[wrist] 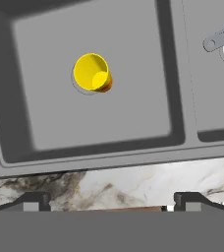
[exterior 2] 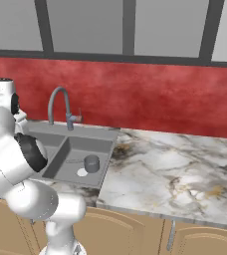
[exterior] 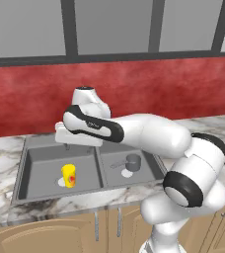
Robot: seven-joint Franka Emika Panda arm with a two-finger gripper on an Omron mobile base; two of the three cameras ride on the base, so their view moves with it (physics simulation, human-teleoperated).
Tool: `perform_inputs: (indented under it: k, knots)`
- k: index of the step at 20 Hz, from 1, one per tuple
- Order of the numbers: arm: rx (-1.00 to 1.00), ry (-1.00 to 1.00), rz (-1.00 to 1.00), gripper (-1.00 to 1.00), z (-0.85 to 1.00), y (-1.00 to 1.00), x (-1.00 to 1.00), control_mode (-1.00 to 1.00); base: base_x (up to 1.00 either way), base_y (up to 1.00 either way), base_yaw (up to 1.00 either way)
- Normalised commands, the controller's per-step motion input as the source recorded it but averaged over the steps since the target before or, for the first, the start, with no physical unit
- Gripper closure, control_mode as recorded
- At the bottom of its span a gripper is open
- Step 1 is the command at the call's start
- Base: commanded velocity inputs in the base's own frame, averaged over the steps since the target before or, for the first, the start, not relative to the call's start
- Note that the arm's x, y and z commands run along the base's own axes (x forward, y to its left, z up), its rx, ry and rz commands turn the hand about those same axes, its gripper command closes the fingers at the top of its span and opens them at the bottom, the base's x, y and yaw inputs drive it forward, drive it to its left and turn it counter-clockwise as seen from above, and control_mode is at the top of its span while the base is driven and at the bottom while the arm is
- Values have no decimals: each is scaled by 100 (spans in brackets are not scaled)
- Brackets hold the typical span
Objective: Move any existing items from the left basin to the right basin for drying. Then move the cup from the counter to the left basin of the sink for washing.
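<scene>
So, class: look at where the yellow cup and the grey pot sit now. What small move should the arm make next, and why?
Probably just lift the gripper up and clear of the sink. The cup stands upright in the left basin, the pot sits in the right basin, and the open fingers hold nothing. Both moves look done, so nothing seems left to grasp.

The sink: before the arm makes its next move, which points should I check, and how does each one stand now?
1. Cup stands upright in the left basin: ok.
2. Grey pot sits in the right basin, handle pointing toward the divider: ok.
3. Gripper empty, fingers apart: ok.
4. Gripper is raised above the sink, away from the cup: ok.
5. Faucet is apart from the arm: cannot tell.
6. Counter right of the sink holds no forgotten item: ok.
</scene>
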Motion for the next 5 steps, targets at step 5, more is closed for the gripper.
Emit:
perform_inputs:
  k: [5]
  knots:
    - [0,0,-9,-100,34,-5,-59,-100,0,0,0]
